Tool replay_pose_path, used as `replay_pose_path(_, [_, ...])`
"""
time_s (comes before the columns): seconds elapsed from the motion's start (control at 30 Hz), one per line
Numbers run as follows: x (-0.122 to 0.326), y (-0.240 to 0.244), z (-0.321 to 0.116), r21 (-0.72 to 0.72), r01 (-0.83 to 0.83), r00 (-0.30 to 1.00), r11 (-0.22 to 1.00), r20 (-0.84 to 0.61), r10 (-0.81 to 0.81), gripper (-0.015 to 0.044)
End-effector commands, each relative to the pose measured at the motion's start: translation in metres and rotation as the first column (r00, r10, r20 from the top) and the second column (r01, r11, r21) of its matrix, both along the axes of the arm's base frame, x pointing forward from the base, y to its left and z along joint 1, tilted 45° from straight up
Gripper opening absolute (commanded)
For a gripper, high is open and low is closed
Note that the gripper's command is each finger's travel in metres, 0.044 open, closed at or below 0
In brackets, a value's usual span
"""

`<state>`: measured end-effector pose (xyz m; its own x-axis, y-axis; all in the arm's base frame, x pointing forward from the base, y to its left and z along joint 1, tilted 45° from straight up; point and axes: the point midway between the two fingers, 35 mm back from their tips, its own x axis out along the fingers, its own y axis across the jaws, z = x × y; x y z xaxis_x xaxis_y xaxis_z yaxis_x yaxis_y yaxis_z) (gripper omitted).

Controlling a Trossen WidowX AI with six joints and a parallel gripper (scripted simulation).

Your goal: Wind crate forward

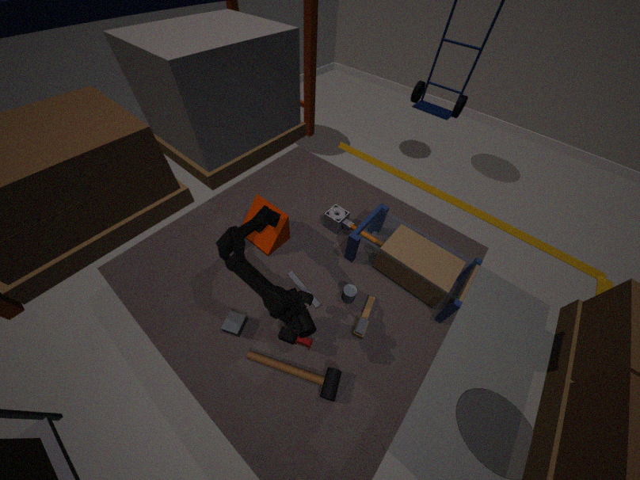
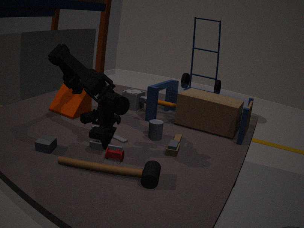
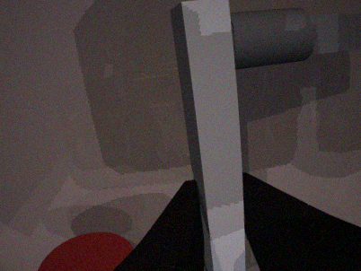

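Observation:
My gripper [image 1: 292,338] [image 2: 105,147] [image 3: 215,187] points down at the bench, shut on a pale grey square bar [image 2: 115,147] [image 3: 215,108], which looks like the winch handle's arm. A dark grey cylinder [image 3: 274,39] stands out sideways near the bar's far end in the wrist view. The bar's square key cannot be made out. The grey winch [image 1: 337,215] [image 2: 133,99] stands at the back, its round hole on top. An orange strap [image 1: 367,235] [image 2: 166,103] runs to the tan crate [image 1: 424,258] [image 2: 208,111], which sits flat. A gap separates the crate from the blue frame [image 1: 352,246] [image 2: 152,104].
A red spool [image 1: 305,341] [image 2: 114,154] [image 3: 90,256] lies beside the gripper; a mallet [image 1: 330,383] [image 2: 150,174] lies in front. A grey cylinder [image 1: 349,293] [image 2: 155,129], a wooden brush-like tool [image 1: 367,309] [image 2: 177,139], a grey block [image 1: 234,322] [image 2: 46,144] and an orange wedge [image 1: 268,238] [image 2: 70,104] stand around.

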<state>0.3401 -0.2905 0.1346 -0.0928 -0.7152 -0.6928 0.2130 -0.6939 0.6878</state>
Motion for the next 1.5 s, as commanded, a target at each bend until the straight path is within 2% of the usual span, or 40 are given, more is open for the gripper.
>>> replay_pose_path(0.0, [0.0, 0.0, 0.0, -0.001, 0.002, 1.0, 1.0, 0.002, -0.002, 0.0])
replay_pose_path(0.13, [0.008, 0.017, 0.017, 0.007, 0.002, 1.0, 1.0, 0.003, -0.002, 0.0])
replay_pose_path(0.33, [0.018, 0.079, 0.076, 0.018, 0.003, 1.0, 1.0, 0.001, -0.003, 0.0])
replay_pose_path(0.5, [0.014, 0.11, 0.107, 0.014, 0.002, 1.0, 1.0, -0.002, -0.002, 0.0])
replay_pose_path(1.0, [0.014, 0.11, 0.103, 0.022, -0.004, 1.0, 1.0, -0.013, 0.005, 0.0])
replay_pose_path(1.23, [0.039, 0.153, 0.066, 0.112, -0.23, 0.95, 0.967, -0.192, 0.248, 0.0])
replay_pose_path(1.47, [0.055, 0.204, 0.021, 0.25, -0.435, 0.787, 0.865, -0.36, 0.5, 0.0])
